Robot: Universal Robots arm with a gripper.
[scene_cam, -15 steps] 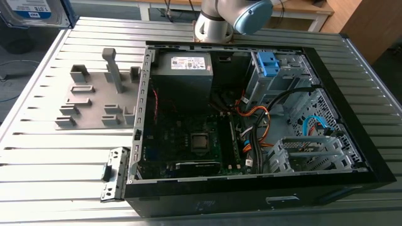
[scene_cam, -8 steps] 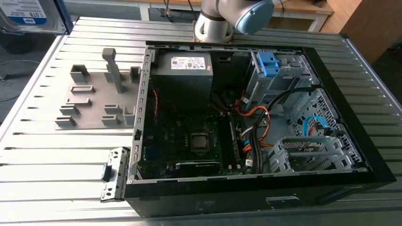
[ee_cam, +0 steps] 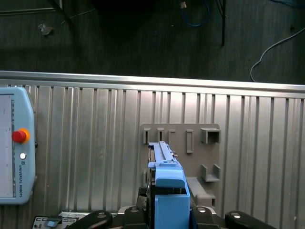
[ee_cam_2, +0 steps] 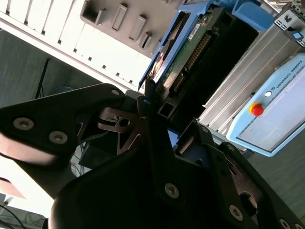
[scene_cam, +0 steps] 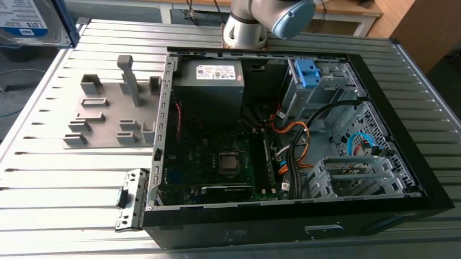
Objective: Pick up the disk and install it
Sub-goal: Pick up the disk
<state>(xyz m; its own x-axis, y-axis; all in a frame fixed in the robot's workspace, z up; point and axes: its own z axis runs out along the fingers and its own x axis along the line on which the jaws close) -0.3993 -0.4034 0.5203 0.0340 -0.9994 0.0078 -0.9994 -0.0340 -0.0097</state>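
Black metal gripper [ee_cam_2: 155, 102] w/ bolted linkage arms sits closest to the lens in the second wrist view. Its jaws are clamped on the disk [ee_cam_2: 183, 50], a flat silver-metal hard drive w/ blue plastic rails. Drive is held edge-on, green circuit-board side showing.

In the first wrist view the same disk [ee_cam: 162, 155] sticks out between the gripper's black knuckles, blue rail end nearest the lens. It hangs in the air over the grey plastic fixture plate [ee_cam: 190, 157] w/ raised slots and posts, not touching it.

Plate lies flat on the ribbed silver-metal table [ee_cam: 95, 119]. Pale-blue teach pendant [ee_cam: 14, 148] w/ red button lies on the same table, well apart from the plate. Dark floor w/ cables shows beyond the table edge.

Exterior view: disk [scene_cam: 25, 21] is at the far corner on the exterior view's left, white-and-blue label facing the camera, blue rail along its edge. It is off the table's far end and well apart from the open black PC case [scene_cam: 288, 226].

Case lies on its side, to the exterior view's right of the fixture plate [scene_cam: 108, 118]. Inside it:
- grey power supply box [scene_cam: 209, 81] w/ white sticker, at the far side
- small all-blue plastic bracket [scene_cam: 307, 73] in the metal drive cage, near the far right corner
- orange, black and blue cables running across the middle

Grey-and-blue arm base [scene_cam: 249, 24] stands just beyond the case's far wall.
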